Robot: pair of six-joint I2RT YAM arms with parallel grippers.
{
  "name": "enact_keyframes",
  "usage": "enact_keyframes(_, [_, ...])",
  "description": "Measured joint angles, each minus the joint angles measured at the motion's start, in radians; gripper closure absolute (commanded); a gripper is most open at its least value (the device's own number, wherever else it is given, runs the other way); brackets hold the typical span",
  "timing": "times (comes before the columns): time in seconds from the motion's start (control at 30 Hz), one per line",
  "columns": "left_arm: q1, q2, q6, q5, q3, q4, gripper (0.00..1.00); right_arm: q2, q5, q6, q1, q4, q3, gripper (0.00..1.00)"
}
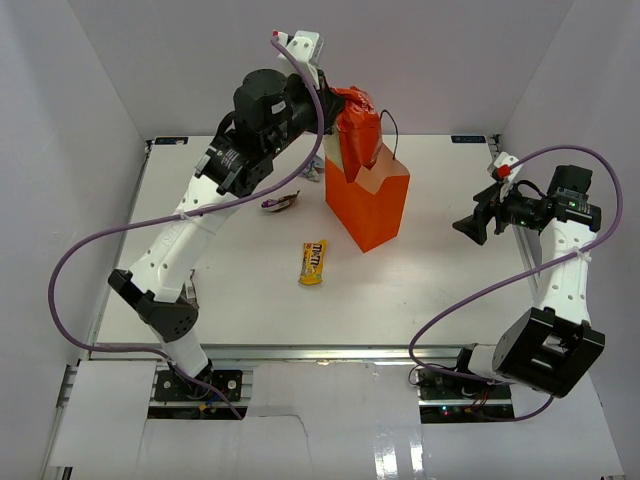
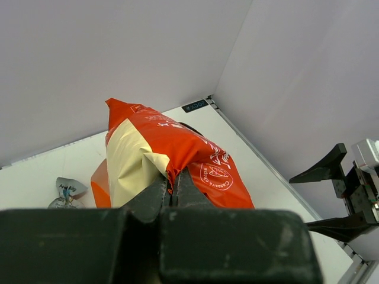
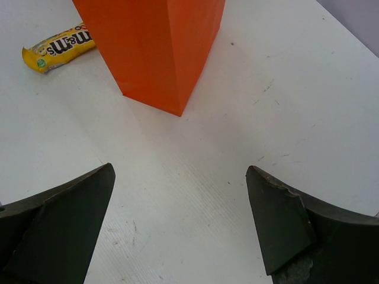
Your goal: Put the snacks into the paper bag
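From above, we see our left hand point(image 1: 332, 105) clamped on the red-orange chip bag point(image 1: 358, 125), whose lower end sits at the mouth of the upright paper bag point(image 1: 378, 210). The yellow candy packet point(image 1: 314, 263) lies on the tabletop point(image 1: 240, 290) near the bag's near-left side. Our right hand point(image 1: 470, 225) waits off to the right, spread wide and empty. In the left wrist view, the fingers point(image 2: 155, 192) pinch a fold of the chip bag point(image 2: 195, 157), with a silver-grey wrapper point(image 2: 66, 192) on the tabletop beyond. In the right wrist view, the open right hand point(image 3: 179, 171) faces the paper bag point(image 3: 154, 53), the candy packet point(image 3: 59, 47) beside it.
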Motion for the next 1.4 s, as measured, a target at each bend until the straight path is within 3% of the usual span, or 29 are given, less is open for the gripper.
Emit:
enact_keyframes(0.67, [0.000,-0.045,-0.100,0.045,-0.063,-0.075,1.00,0.000,-0.001,0.019,0.000,0.018,-0.019,0.03])
enact_keyframes(0.77, [0.000,-0.040,-0.109,0.047,-0.063,-0.075,0.70,0.000,-0.001,0.021,0.000,0.018,-0.019,0.03])
enact_keyframes(0.93, [0.000,-0.029,-0.127,0.067,-0.061,-0.062,0.47,0.000,-0.001,0.021,0.000,0.019,-0.019,0.03])
enact_keyframes(1.23, [0.002,0.041,-0.135,0.096,-0.005,-0.048,0.30,0.000,-0.003,0.023,0.000,0.021,-0.032,0.03])
enact_keyframes(1.4, [0.011,0.048,-0.098,0.088,0.011,-0.032,0.12,0.000,0.002,-0.067,0.025,-0.048,-0.032,0.09])
